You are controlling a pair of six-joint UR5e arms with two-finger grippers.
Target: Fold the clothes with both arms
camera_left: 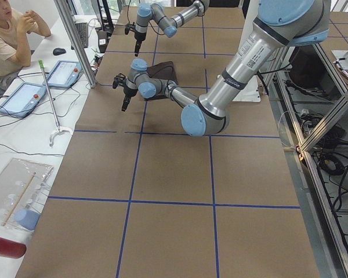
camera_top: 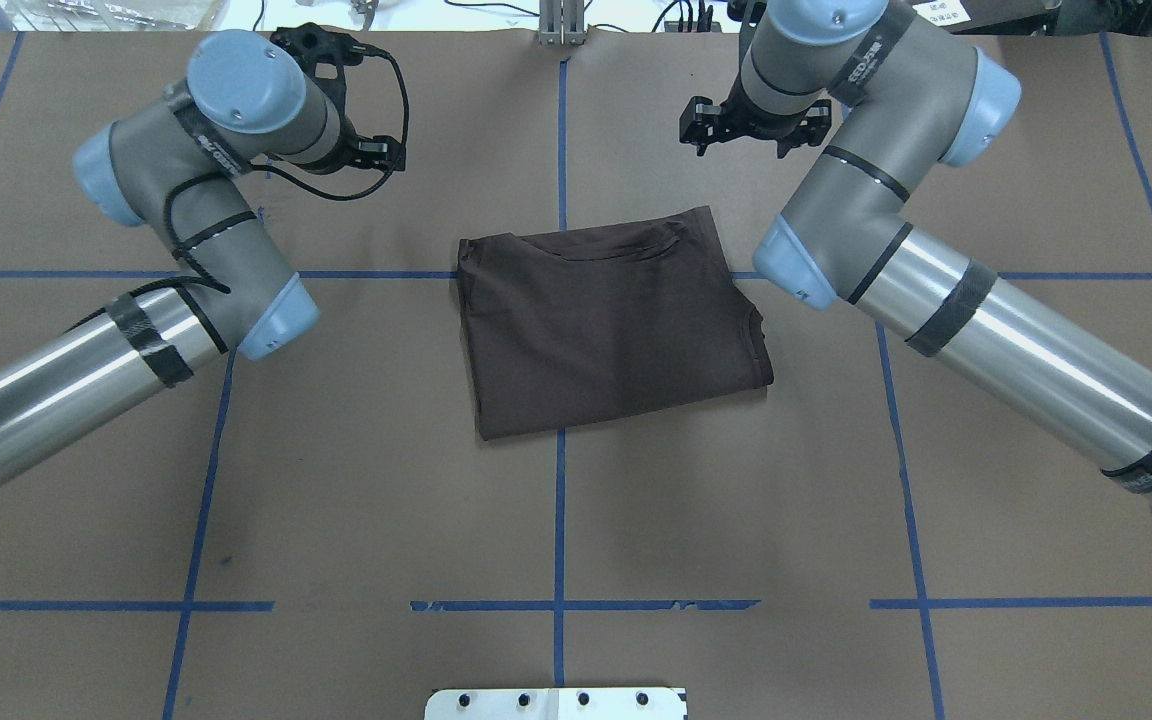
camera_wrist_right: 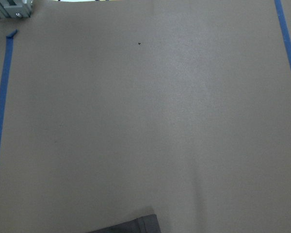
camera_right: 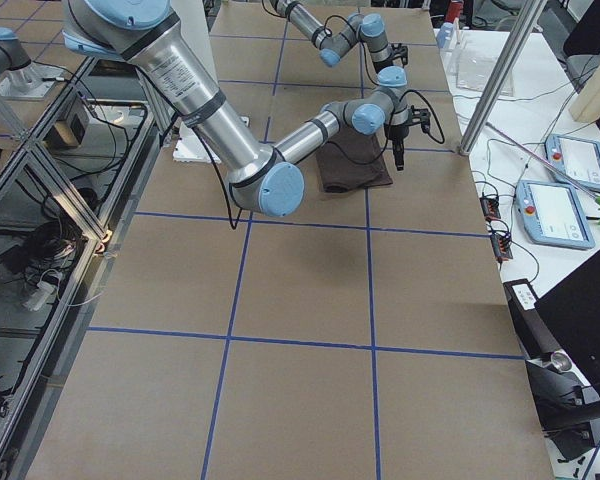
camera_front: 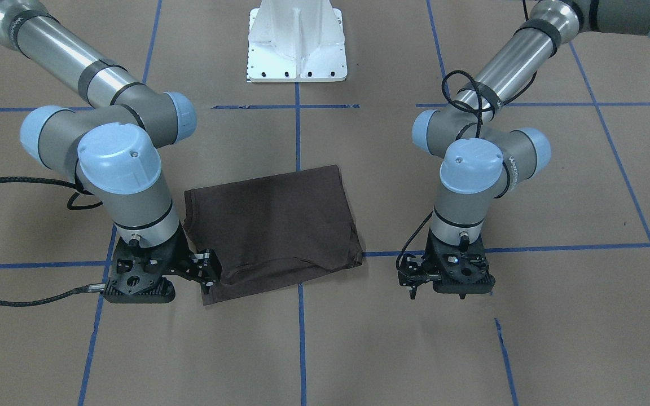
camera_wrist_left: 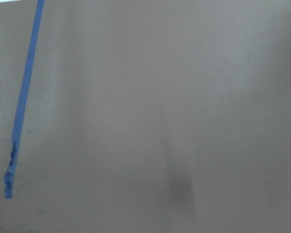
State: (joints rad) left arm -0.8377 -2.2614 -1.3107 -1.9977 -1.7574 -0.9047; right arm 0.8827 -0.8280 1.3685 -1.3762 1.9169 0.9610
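A: Where does the T-shirt [camera_top: 611, 320] lie, and how do its edges run?
B: Folded to a rough rectangle at mid-desk [camera_top: 386, 480], astride the central blue tape line [camera_top: 560, 520]; the collar edge faces away from the robot, and bare desk borders all four sides

A: And the arms?
B: Both hang beyond the collar edge, jaws apart and holding nothing. The right gripper [camera_front: 207, 273] is off the shirt's right far corner; the left gripper [camera_front: 411, 279] is well apart over bare desk
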